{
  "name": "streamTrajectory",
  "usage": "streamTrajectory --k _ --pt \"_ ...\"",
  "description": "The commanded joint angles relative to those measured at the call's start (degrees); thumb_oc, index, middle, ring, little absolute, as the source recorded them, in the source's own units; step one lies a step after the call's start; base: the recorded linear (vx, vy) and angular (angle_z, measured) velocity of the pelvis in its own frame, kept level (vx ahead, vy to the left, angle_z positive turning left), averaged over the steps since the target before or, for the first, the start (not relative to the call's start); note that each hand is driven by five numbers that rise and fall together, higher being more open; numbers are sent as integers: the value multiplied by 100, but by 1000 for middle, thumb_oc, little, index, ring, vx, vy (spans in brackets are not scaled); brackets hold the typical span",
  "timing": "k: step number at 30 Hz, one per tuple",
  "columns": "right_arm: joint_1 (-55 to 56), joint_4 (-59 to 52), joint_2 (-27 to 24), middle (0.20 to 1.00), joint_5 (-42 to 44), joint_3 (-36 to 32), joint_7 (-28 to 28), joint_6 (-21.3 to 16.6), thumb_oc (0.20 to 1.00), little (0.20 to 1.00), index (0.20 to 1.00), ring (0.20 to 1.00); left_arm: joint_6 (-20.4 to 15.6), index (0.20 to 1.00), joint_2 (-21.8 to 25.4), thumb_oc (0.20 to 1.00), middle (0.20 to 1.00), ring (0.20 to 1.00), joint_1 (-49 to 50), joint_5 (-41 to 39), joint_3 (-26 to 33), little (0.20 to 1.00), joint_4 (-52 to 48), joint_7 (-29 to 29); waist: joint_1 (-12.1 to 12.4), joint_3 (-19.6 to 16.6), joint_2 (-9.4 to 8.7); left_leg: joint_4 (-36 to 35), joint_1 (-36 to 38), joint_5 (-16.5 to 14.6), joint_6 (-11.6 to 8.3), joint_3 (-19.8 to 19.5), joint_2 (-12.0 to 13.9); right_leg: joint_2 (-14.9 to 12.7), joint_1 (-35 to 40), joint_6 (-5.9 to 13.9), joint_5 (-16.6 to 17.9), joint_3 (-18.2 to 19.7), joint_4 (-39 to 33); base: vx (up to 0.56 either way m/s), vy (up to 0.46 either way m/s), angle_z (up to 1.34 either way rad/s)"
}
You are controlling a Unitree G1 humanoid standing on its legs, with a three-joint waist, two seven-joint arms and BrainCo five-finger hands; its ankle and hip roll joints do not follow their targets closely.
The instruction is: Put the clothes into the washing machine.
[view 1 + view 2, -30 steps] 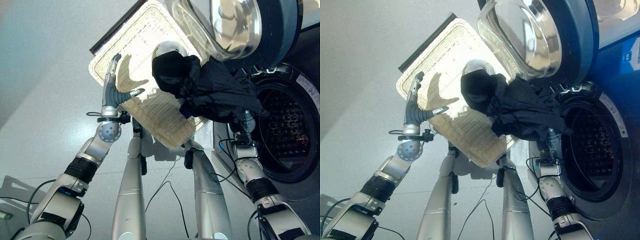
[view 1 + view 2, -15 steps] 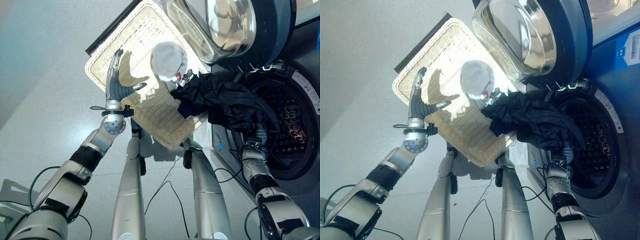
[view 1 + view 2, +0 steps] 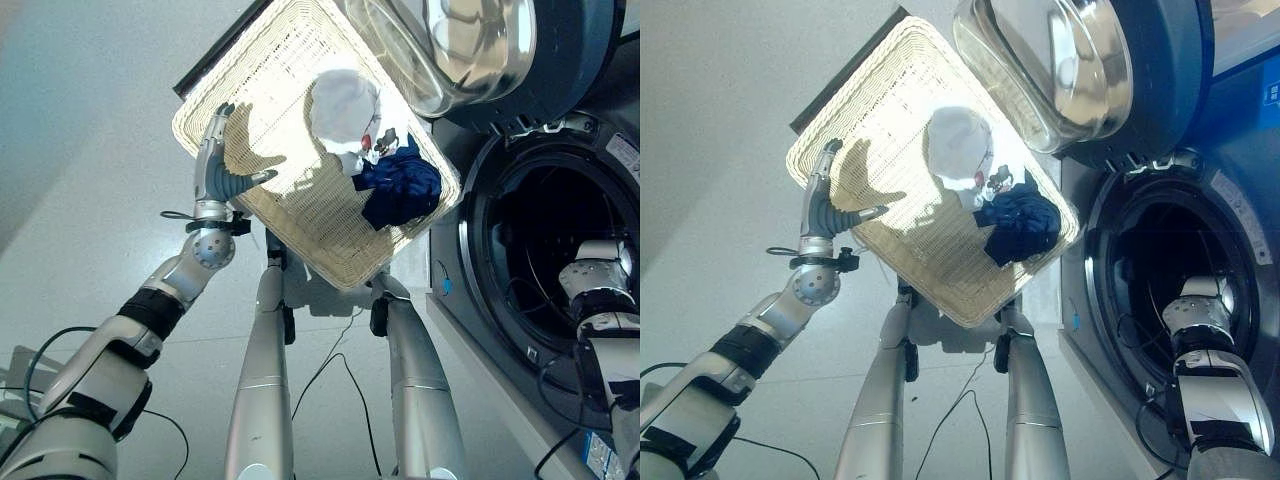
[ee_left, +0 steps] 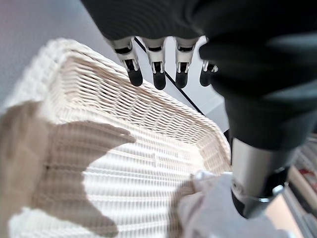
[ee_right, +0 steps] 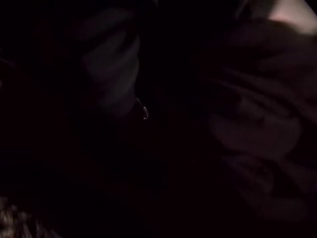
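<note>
**Right arm reaches deep into the drum, two garments lie in the basket**

The right arm (image 3: 600,290) reaches through the round opening of the washing machine (image 3: 560,180), and its hand is hidden in the dark drum, so I cannot tell whether it grips anything. The right wrist view shows only dim folds of dark cloth. The glass door (image 3: 470,50) stands open above. Beside the machine, the wicker basket (image 3: 300,200) holds a white garment (image 3: 343,105) and, touching it on the machine side, a dark blue garment (image 3: 400,190). The left hand (image 3: 215,170) hovers over the basket's far end with fingers straight and thumb spread, holding nothing, well apart from both garments.
</note>
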Motion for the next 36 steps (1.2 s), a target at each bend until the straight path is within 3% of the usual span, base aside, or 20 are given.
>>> streamTrajectory --k 1,4,6,7,9,11,13,15,21,26,29,32,36 --pt "264 7 -2483 200 -381 -519 -490 -611 200 200 200 200 -222 1000 -18 1000 1000 1000 -51 -162 92 1000 -177 79 -261 -146 -277 664 47 -765 58 5 -352 179 577 692 1204 -288 -1354 28 -10 -9" --pt "277 185 -2578 200 -507 -442 -435 -282 200 200 200 200 -294 1000 32 1000 1000 1000 -119 -222 35 1000 -52 -4 -251 -146 -279 695 91 -830 56 -14 -358 173 625 704 1160 -291 -1358 19 -3 -1" --pt "160 439 -2582 200 -517 -280 -230 283 200 200 200 200 -347 1000 50 1000 1000 1000 -249 -286 -11 1000 34 -82 -237 -146 -259 669 43 -768 70 -9 -384 148 582 695 1205 -306 -1385 0 0 0" --pt "161 485 -2580 423 -531 -235 -250 317 423 423 423 423 -352 1000 41 1000 1000 1000 -238 -288 -20 1000 46 -89 -228 -146 -249 677 92 -822 68 -12 -378 155 627 702 1160 -304 -1375 0 0 0" --pt "14 667 -2476 1000 -689 61 -38 1083 1000 1000 1000 1000 -347 1000 14 1000 1000 1000 -371 -295 -99 1000 62 -142 -187 -146 -210 691 17 -767 96 -29 -439 123 553 683 1209 -316 -1380 13 -2 2" --pt "-151 967 -2303 1000 -726 377 399 1795 1000 1000 1000 1000 -358 1000 -17 1000 1000 1000 -534 -297 -170 1000 132 -276 -154 -146 -157 710 -10 -770 108 -39 -471 94 525 679 1208 -339 -1363 21 -16 5" --pt "-228 1044 -2250 1000 -915 494 454 1945 1000 1000 1000 1000 -341 1000 -41 1000 1000 1000 -597 -290 -226 1000 143 -299 -147 -146 -136 706 -26 -763 115 -38 -476 86 512 677 1208 -356 -1355 11 -10 6" --pt "-461 1135 -1997 1000 -1409 925 656 2555 1000 1000 1000 1000 -296 1000 -114 1000 1000 1000 -822 -132 -410 1000 201 -328 -119 -146 -74 742 -77 -765 138 -39 -508 71 454 674 1211 -375 -1317 19 -12 7" --pt "-825 1080 -1516 1000 -2514 1573 981 3316 1000 1000 1000 1000 -146 1000 -230 1000 1000 1000 -1412 833 -752 1000 434 -47 -145 -146 -12 794 -78 -826 146 6 -500 80 398 683 1171 -348 -1248 -4 21 5" --pt "-881 1083 -1197 1000 -2676 1777 1227 3344 1000 1000 1000 1000 33 1000 -274 1000 1000 1000 -1972 1656 -1139 1000 685 268 -240 -146 9 789 -87 -823 126 89 -448 103 335 694 1159 -279 -1201 -16 64 -2" --pt "-760 929 -914 1000 -3185 1896 1331 3363 1000 1000 1000 1000 330 1000 -343 1000 1000 1000 -2377 2022 -1469 1000 841 366 -351 -146 -1 724 -75 -803 117 164 -408 138 290 697 1172 -205 -1210 -18 82 -1" --pt "-627 923 -545 1000 -3875 2086 1572 3353 1000 1000 1000 1000 516 1000 -558 1000 1000 1000 -2894 2292 -1823 1000 1274 285 -502 -146 -17 702 -70 -808 100 278 -351 181 234 713 1164 -99 -1194 -14 71 -2" --pt "-611 930 -297 1000 -4007 2259 1684 3296 1000 1000 1000 1000 645 1000 -736 1000 1000 1000 -3231 2454 -2069 1000 1638 111 -598 -146 -38 709 -102 -814 91 349 -316 200 164 722 1167 -35 -1184 -6 47 -7"
